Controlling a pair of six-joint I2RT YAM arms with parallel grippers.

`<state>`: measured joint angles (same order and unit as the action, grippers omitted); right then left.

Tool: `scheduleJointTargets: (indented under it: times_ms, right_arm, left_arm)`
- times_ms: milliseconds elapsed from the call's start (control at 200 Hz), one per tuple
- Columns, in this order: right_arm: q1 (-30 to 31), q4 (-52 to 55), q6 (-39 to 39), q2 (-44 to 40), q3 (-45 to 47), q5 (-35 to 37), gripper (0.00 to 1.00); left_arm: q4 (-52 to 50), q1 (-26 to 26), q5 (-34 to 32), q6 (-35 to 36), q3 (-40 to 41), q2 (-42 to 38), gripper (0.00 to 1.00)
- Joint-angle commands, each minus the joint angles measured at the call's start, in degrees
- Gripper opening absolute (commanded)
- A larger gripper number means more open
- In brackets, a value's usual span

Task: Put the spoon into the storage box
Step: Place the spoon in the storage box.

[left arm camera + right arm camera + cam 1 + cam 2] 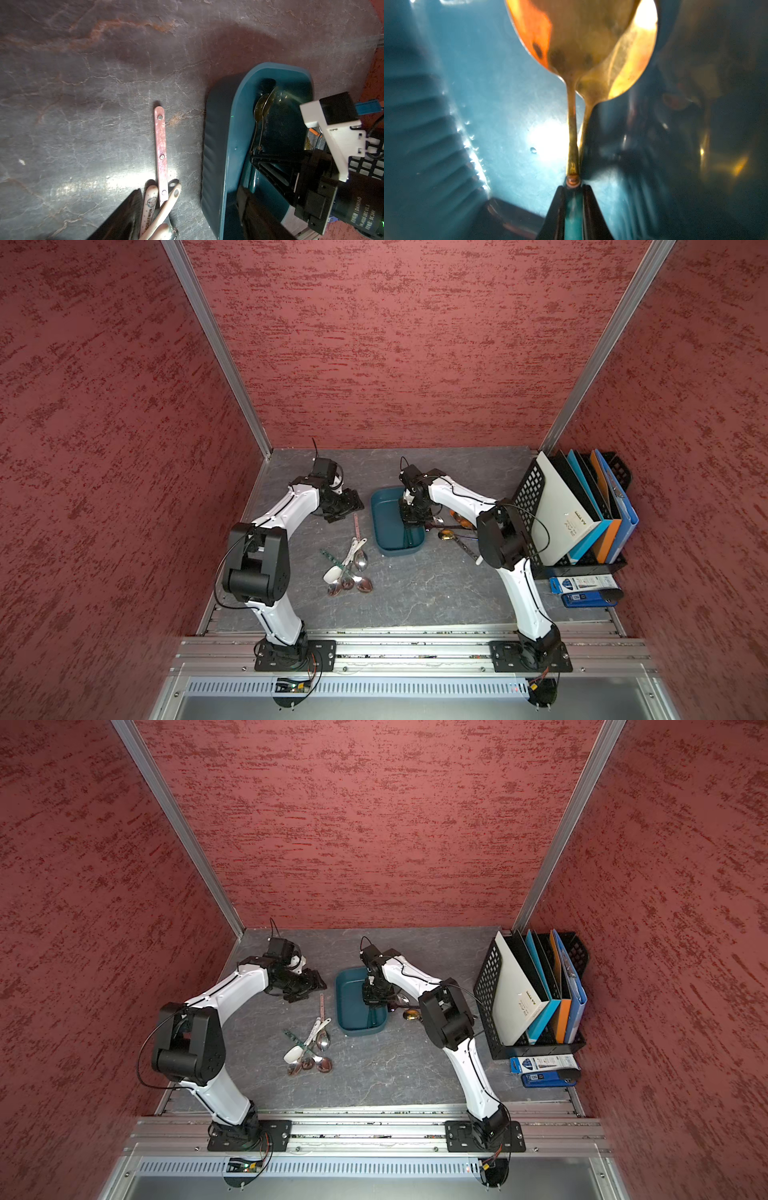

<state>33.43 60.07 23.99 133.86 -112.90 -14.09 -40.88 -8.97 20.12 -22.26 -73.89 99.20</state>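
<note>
**Top views.**
- Storage box: dark teal tray at centre frame, on the grey table.
- Right gripper: pointed down into the box, over its right half.
- Spoon: a thin dark line from the gripper tips toward the box's lower end. It is too small for detail.
- Left gripper: left of the box and above the table, jaws apart, holding nothing.
- Loose spoons: a heap at lower left of the box.
- Gold spoons: just right of the box, partly under the right arm.
- File rack: black mesh holding folders, at the right edge.

**Left wrist view.**
- The box fills the right half of the frame.
- The spoon lies inside it, bowl toward the upper end. Its stem runs down to the right gripper's black fingertips.
- Pink handle: on the table at centre, beside the box.

**Right wrist view.**
- Two black fingers are clamped on the spoon's teal handle at lower centre.
- The gold stem and bowl rise to upper centre over the box floor.
- A second bowl shape sits alongside; whether it is another spoon or a reflection cannot be told.
- Whether the bowl rests on the floor is also unclear.

**Step in hand.** Placing, by judgement: the spoon is within the box walls but not yet released.

**Next move.** It calls for parting the jaws to drop the handle. The gripper should then lift straight up, clear of the box wall, without dragging the spoon out.
</note>
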Motion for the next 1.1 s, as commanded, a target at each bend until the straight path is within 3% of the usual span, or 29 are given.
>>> scheduleJointTargets:
  times_ms: [0,461,922,1092]
  right_arm:
    - [0.23,1.19,-0.43,1.68,-1.40,1.42,0.13]
    - [0.24,1.89,-1.94,-2.03,-0.74,3.21,0.40]
    - [0.03,3.47,-9.14,-13.44,1.75,4.92,0.48]
    - [-1.99,2.09,-13.27,-18.11,6.54,9.25,0.51]
  left_arm:
    - [-1.14,-0.90,-1.72,1.20,-2.27,-0.67,0.75]
    - [-4.97,-3.15,-4.74,4.59,-7.13,1.63,0.76]
    - [-8.43,-9.53,-5.24,6.94,-13.08,7.42,0.77]
    - [-9.28,-11.78,-4.96,6.39,-14.41,9.97,0.77]
